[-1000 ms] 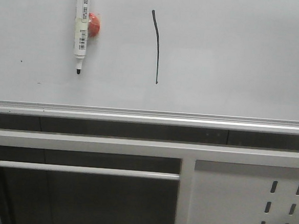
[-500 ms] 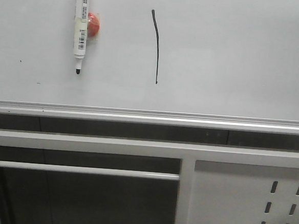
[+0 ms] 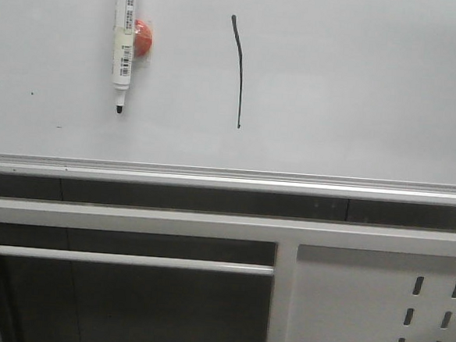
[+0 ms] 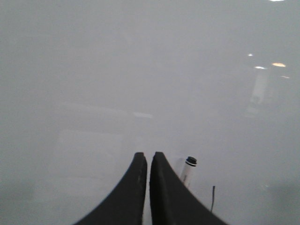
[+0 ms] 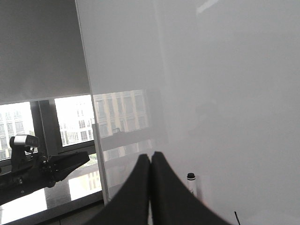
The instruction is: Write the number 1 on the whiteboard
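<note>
Black number 1 (image 3: 238,71) stands complete near the whiteboard (image 3: 359,86) bottom edge; both grippers, left (image 4: 147,161) and right (image 5: 150,164), closed, empty.

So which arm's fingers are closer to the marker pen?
Probably left. The marker pen looks bigger beside the left fingers; beside the right fingers it looks smaller, farther off.

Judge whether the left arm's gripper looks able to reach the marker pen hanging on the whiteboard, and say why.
Probably yes. In its wrist view the left gripper is shut, with the marker pen just beside its fingertips against the bare whiteboard; nothing lies between, though it must open first.
</note>
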You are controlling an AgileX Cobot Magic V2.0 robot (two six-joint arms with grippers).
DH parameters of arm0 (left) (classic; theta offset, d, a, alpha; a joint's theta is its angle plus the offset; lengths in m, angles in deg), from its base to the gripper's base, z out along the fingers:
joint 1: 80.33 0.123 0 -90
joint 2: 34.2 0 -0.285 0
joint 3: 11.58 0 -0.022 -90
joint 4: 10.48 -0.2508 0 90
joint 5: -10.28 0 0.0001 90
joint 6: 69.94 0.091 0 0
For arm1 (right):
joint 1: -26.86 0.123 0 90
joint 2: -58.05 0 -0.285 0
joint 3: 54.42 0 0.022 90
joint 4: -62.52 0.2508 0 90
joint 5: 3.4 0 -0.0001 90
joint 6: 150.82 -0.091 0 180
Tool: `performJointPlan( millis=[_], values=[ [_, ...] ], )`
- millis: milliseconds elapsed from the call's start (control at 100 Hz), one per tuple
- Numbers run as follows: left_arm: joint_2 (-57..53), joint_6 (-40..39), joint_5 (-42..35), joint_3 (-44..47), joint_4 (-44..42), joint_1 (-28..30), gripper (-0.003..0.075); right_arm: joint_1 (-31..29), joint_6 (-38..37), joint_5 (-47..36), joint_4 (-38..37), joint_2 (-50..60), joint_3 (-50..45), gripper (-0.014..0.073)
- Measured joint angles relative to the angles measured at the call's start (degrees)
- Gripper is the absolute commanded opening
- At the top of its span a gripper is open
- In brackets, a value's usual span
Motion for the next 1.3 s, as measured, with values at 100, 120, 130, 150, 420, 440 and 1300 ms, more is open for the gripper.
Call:
performJointPlan(
  millis=[100, 120, 130, 150, 420, 440, 1300],
  values=[
    [0.0, 0.65, -2.54, 0.11, -0.63, 0.0, -0.0018, 0.0, 0.0, 0.0, 0.0, 0.0, 0.0, -0.0051],
    [0.0, 0.65, -3.18, 0.1, -1.14, 0.0, -0.0018, 0.0, 0.0, 0.0, 0.0, 0.0, 0.0, -0.0051],
    [0.0, 0.65, -3.45, 0.31, -1.35, 0.0, -0.0018, 0.0, 0.0, 0.0, 0.0, 0.0, 0.0, -0.0051],
    [0.0, 0.65, -4.04, 0.37, -2.21, 0.0, -0.0018, 0.0, 0.0, 0.0, 0.0, 0.0, 0.0, -0.0051],
    [-0.12, -35.44, 2.11, 10.48, -53.83, 8.56, -0.0018, 0.0, 0.0, -0.04, 0.0, 0.0, 0.0, -0.0051],
    [-0.12, -39.24, 3.19, 11.19, -56.99, 10.08, -0.0018, 0.0, 0.0, -0.04, 0.0, 0.0, 0.0, -0.0051],
    [-11.16, -94.59, 44.06, 22.49, -94.66, 42.99, -0.0018, 0.0, 0.0, -0.24, 0.04, 0.08, 0.0, -0.0051]
  ],
)
